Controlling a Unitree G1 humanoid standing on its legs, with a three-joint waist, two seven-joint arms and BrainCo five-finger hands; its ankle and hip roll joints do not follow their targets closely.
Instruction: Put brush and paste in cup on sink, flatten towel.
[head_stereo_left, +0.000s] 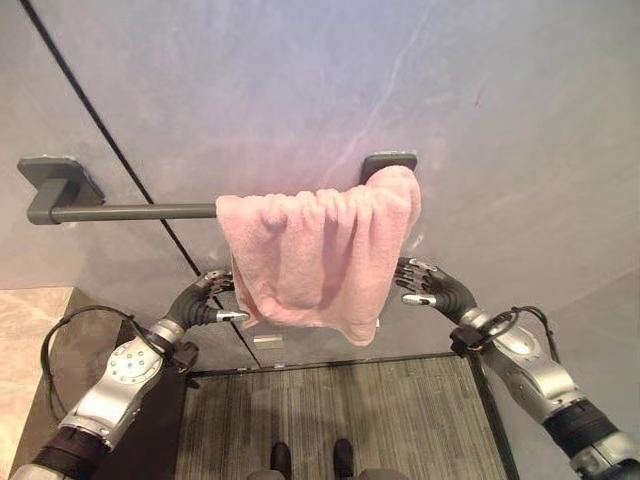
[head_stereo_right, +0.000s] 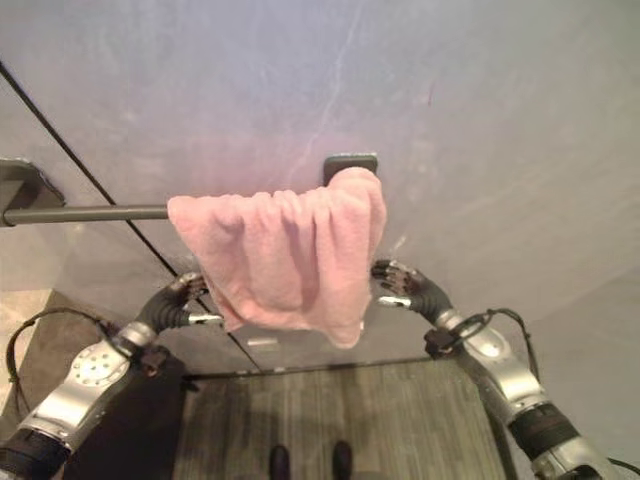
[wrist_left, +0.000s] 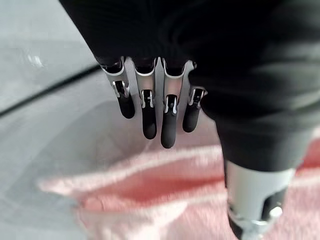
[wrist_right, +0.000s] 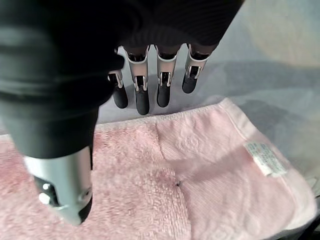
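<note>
Nearest the camera, the two silver-grey arms rise from the lower corners toward the wall, one to each side of the hanging pink towel (head_stereo_left: 320, 260). The left hand (head_stereo_left: 205, 300) sits at the towel's lower left edge, its dark-tipped fingers (wrist_left: 150, 117) relaxed and only slightly bent, pointing at the cloth with nothing between them; in the left wrist view the pink fabric lies just past the fingertips, and I cannot tell whether they touch it. The right hand (head_stereo_left: 428, 284) is at the towel's lower right edge, fingers (wrist_right: 142, 97) likewise extended and loose, the tips next to the towel's hem in the right wrist view, the thumb (wrist_right: 65, 185) apart over the cloth and gripping nothing. That view also shows a small white label (wrist_right: 263, 157) sewn near one corner of the towel. Beyond the hands, the towel is draped over a dark grey towel bar (head_stereo_left: 130, 211), bunched in vertical folds against the bar's right end, so the left stretch of the bar is bare. The right bracket (head_stereo_left: 388, 162) shows just above the cloth and the left bracket (head_stereo_left: 55, 180) at the far end. Behind everything is a grey wall (head_stereo_left: 300, 80) crossed by a thin dark diagonal seam (head_stereo_left: 120, 160).
</note>
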